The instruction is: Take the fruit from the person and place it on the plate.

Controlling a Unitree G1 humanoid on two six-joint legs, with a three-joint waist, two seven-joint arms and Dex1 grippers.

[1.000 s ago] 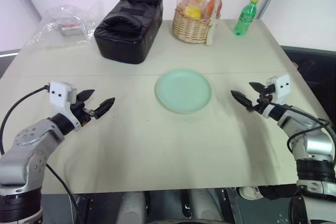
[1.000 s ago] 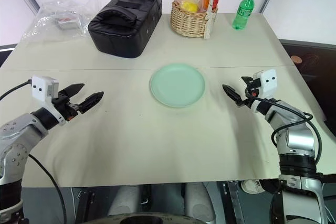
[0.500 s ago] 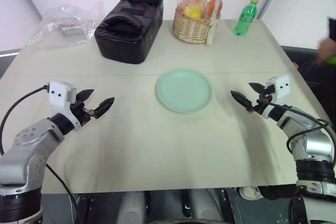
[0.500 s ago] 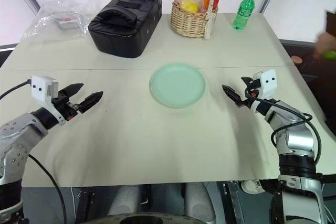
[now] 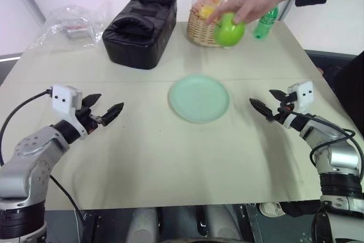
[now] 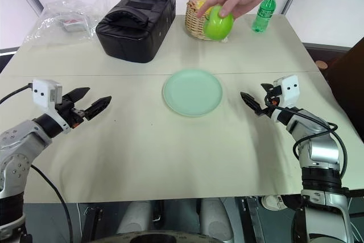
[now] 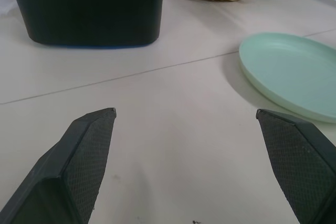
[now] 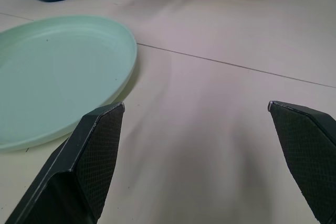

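Above the far side of the bench (image 5: 142,157), at about 1 o'clock from the plate (image 5: 199,98), a person's hand (image 5: 250,5) holds the fruit (image 5: 229,29), a glossy green apple, in the air in front of the wicker basket (image 5: 209,28). Fingers wrap its top, underside looks free. Plate sits bare mid-bench, between the two arms.

Right claw (image 5: 268,101) hovers at 3 o'clock of plate, near it, jaws spread wide, nothing in them. Left claw (image 5: 104,110) hovers at 9 o'clock, further off from plate, also wide and empty. Both point roughly level, inward toward plate.

Step in hand, as I judge it: the handover, not yet begun, apple well apart from both claws. Right claw looks the better pick, hand comes in from that side. To do it well:
- raise claw and go toward 12 o'clock to meet the apple, don't wait low
- keep jaws at full spread, apple is round and looks about as wide as the gap
- come in from below or the side, away from the person's fingers, pinch risk
- clamp across the widest part, glossy skin could slip if caught near top or bottom
- close firm, only pull away once hand lets go
- mind the basket and green bottle (image 5: 265,19) just behind the apple
- then carry low over plate middle and open close to the surface so it won't roll off the rim

Black bag (image 5: 140,22) and plastic wrap (image 5: 71,24) sit at 10–11 o'clock, out of the way
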